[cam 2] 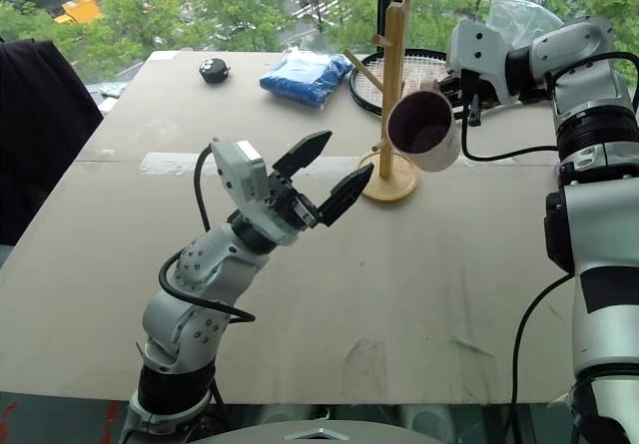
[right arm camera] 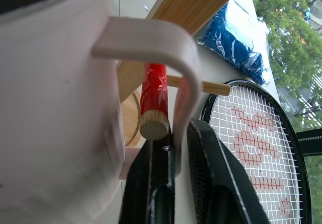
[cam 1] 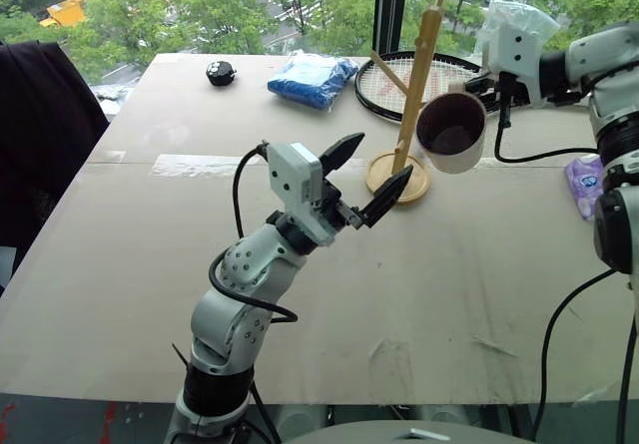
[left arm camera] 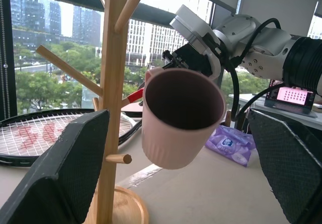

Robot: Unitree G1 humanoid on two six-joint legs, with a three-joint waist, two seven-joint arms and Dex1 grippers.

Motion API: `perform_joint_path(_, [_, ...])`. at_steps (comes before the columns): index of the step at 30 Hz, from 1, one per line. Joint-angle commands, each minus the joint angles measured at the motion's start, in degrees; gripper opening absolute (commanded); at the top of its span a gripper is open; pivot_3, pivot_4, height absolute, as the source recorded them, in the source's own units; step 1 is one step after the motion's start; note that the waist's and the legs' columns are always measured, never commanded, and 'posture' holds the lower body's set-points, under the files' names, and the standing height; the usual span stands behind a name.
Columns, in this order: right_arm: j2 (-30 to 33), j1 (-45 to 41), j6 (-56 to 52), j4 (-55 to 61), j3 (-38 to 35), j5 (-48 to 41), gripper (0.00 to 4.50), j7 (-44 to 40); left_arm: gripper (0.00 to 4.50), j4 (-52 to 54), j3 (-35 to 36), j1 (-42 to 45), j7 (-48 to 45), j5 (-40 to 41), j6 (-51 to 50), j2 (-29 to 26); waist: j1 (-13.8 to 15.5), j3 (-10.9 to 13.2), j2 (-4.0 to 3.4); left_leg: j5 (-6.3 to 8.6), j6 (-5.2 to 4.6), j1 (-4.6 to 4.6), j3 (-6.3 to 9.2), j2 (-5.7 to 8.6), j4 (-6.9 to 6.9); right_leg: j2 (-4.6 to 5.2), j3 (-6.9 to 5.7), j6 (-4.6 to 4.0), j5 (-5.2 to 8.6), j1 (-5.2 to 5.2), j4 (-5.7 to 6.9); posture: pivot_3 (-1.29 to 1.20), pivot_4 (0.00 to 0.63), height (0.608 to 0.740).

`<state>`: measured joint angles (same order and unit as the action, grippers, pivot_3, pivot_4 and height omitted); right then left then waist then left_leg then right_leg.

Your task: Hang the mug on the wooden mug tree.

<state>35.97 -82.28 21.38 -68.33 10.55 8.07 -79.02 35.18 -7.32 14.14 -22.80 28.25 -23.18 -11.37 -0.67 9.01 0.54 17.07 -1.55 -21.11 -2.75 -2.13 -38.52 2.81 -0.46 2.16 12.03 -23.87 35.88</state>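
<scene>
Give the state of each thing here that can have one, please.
Cream-white ceramic mug: tilted, handle looped over the red-taped peg.
Light wooden mug tree: upright on the table.
Left pincer: open, empty, above the table.
Right pincer: at the mug's handle.
Black-framed tennis racket: flat on the table.

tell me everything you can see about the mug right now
The mug is cream-white ceramic with a dark maroon inside and faint ribs on its wall. It hangs tilted beside the mug tree, above the table, mouth toward the robot. A red-wrapped peg passes through its loop handle. The right tool has one finger on each side of the handle.
</scene>
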Motion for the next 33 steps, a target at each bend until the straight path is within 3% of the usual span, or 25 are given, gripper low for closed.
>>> perform_joint_path(1, [0.2,-3.5,-0.3,0.7,-1.7,-0.3,2.33,3.5,4.5,0.7,-0.3,-0.4,-0.1,-0.1,1.3,0.3,0.0,0.0,-0.01,0.0,0.0,0.0,0.0,0.0,0.0,0.0,0.0,0.0,0.0,0.0,0.0,0.0,0.15,0.74])
perform_joint_path(2, [0.3,-3.7,-0.5,0.6,-2.0,-0.5,2.99,4.4,4.5,0.8,-0.3,-0.6,-0.2,-0.1,1.2,0.3,0.0,0.0,-0.02,0.0,0.0,0.0,0.01,0.0,0.0,0.0,0.0,0.0,0.0,0.0,0.0,0.0,0.15,0.74])
perform_joint_path(6, [1.7,-3.3,-4.7,0.5,-4.6,-2.6,4.43,6.5,4.5,0.9,0.2,-0.9,-0.8,0.2,0.9,-0.5,0.0,0.0,-0.04,0.0,0.0,0.0,0.03,0.0,0.02,-0.01,-0.03,0.0,0.0,-0.01,0.0,0.0,0.15,0.74])
perform_joint_path(13, [6.7,9.3,-17.5,9.6,-12.9,-12.0,4.43,2.6,4.5,-0.2,0.4,-9.1,-2.0,-3.5,2.2,-5.3,0.3,0.0,-0.04,0.01,-0.01,-0.11,0.03,-0.01,0.03,0.15,-0.08,0.0,0.0,0.0,-0.04,0.0,0.15,0.74])
perform_joint_path(19, [8.3,43.6,-35.3,46.3,-25.4,-27.1,4.43,7.1,4.5,-2.9,1.9,-21.0,-3.8,-8.5,6.8,-10.1,1.0,0.0,-0.1,0.06,-0.11,-0.28,0.18,-0.06,0.1,0.24,-0.17,0.02,0.0,-0.14,0.0,0.0,0.15,0.74])
perform_joint_path(23, [4.4,62.9,-42.5,65.8,-29.5,-32.9,4.43,14.5,4.5,-4.6,1.9,-25.3,-5.4,-10.0,10.1,-11.2,1.3,0.0,-0.2,0.14,-0.25,-0.55,0.27,-0.07,0.03,0.17,-0.25,0.02,0.0,-0.41,0.11,0.0,0.15,0.74])
perform_joint_path(27, [-7.7,84.3,-41.0,80.6,-28.9,-34.6,4.43,23.9,4.5,-5.7,1.8,-30.3,-5.8,-10.5,11.2,-11.1,1.4,-0.3,0.2,0.16,-0.28,-0.35,0.21,-0.03,-0.04,-0.04,-0.27,0.01,0.02,-0.25,0.1,0.0,0.15,0.74])
perform_joint_path(30, [-11.9,93.2,-36.0,84.7,-26.5,-30.9,4.43,27.8,4.5,-5.6,2.0,-31.9,-6.0,-10.8,11.4,-11.1,1.4,-0.2,-0.05,0.16,-0.28,-0.26,0.2,-0.12,-0.03,-0.03,-0.23,-0.21,0.17,-0.21,0.11,0.0,0.15,0.74])
perform_joint_path(33, [-13.7,96.8,-31.1,83.4,-26.2,-28.8,4.43,30.7,4.5,-5.4,1.9,-32.4,-6.8,-10.9,11.3,-11.7,1.0,-0.2,-0.08,0.16,-0.29,-0.11,-0.05,-0.08,-0.23,-0.01,0.0,0.03,0.23,-0.14,0.12,0.0,0.15,0.74])
